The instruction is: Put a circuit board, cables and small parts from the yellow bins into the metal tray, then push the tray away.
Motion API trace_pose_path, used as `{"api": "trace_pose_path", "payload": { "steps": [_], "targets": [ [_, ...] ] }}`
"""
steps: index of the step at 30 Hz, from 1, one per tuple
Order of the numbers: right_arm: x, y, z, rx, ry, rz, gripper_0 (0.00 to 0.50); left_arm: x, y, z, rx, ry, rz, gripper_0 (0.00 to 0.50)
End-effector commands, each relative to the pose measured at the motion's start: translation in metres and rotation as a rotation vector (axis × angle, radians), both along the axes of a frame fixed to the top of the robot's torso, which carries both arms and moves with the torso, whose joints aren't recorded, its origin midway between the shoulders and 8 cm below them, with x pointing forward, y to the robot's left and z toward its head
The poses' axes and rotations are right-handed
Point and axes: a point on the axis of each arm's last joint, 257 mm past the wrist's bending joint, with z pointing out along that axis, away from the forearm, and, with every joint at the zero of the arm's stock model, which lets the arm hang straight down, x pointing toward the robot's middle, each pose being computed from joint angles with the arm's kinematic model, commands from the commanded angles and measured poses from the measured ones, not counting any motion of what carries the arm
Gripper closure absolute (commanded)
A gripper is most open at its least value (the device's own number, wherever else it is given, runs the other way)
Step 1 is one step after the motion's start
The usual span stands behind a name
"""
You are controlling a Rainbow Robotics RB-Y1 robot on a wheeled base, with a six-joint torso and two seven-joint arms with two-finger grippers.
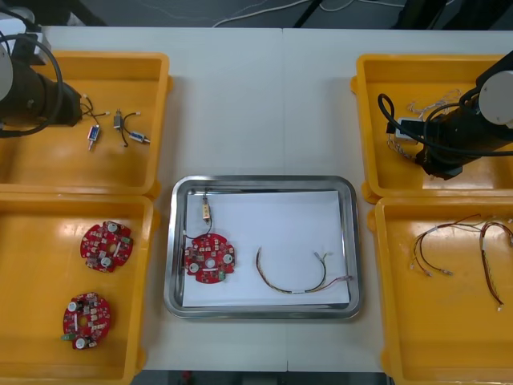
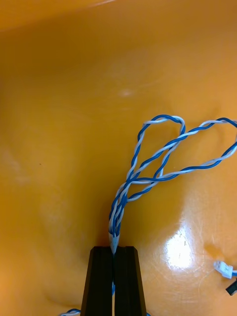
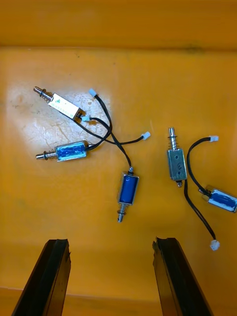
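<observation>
R gripper (image 2: 113,249) is low in far right yellow bin (image 2: 59,123), fingers pressed nearly together, pinching the bundled middle of twisted blue and white cable (image 2: 163,158); its loops fan out just ahead of the tips. L gripper (image 3: 111,241) is over far left yellow bin (image 3: 118,29), fingers spread wide, nothing between them; small metal parts (image 3: 128,190) lie ahead of the tips, not touching. Metal tray (image 1: 178,241) sits between the arms w/ circuit board (image 1: 210,261), red and yellow cable (image 1: 300,281) and one small part (image 1: 208,210) inside.
</observation>
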Motion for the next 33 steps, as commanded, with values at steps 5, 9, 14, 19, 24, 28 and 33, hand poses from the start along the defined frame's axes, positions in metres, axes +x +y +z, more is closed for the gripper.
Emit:
{"api": "trace_pose_path", "payload": {
  "steps": [5,9,14,19,24,28,33],
  "targets": [
    [0.011,-0.005,0.038,-0.006,-0.031,0.000,0.500,0.015,0.024,-0.014,0.079,-0.016,-0.041,0.000],
    [0.011,-0.007,0.055,0.000,-0.029,-0.011,0.500,0.015,0.021,-0.019,0.090,-0.010,-0.045,0.000],
    [0.010,-0.006,0.085,0.035,-0.024,-0.023,0.500,0.017,0.014,-0.023,0.102,-0.007,-0.063,0.005],
    [0.006,-0.006,0.110,0.078,-0.016,-0.038,0.500,0.024,0.005,-0.032,0.096,-0.011,-0.081,0.005],
    [0.000,-0.004,0.133,0.108,-0.007,-0.041,0.500,0.034,-0.004,-0.040,0.084,-0.004,-0.092,0.005],
    [-0.007,-0.003,0.146,0.141,0.009,-0.044,0.500,0.036,-0.002,-0.040,0.113,-0.003,-0.097,0.008],
    [-0.018,0.000,0.155,0.154,0.037,-0.042,0.500,0.039,-0.002,-0.045,0.123,0.004,-0.097,0.011]
  ]
}}
